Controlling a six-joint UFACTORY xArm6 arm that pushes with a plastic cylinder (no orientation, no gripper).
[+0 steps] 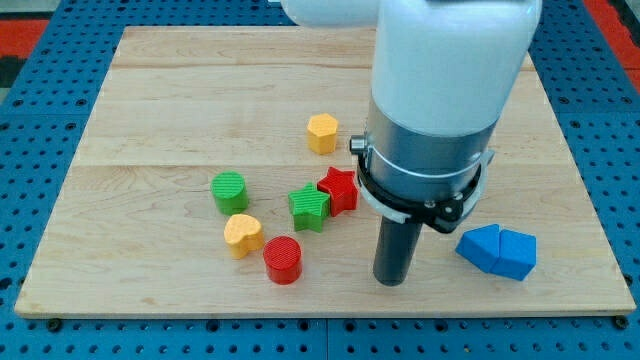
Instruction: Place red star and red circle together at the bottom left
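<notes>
The red star (340,189) lies near the board's middle, touching the green star (309,207) on its left. The red circle (283,260) sits lower, toward the view's bottom, just right of the yellow heart (243,234). My tip (391,281) rests on the board to the right of both red blocks, about a block's width below and right of the red star, touching neither.
A green circle (230,191) sits left of the green star. A yellow hexagon (322,132) lies above the red star. Two blue blocks (497,250) sit together at the view's lower right. The arm's white and grey body hides the board's upper right.
</notes>
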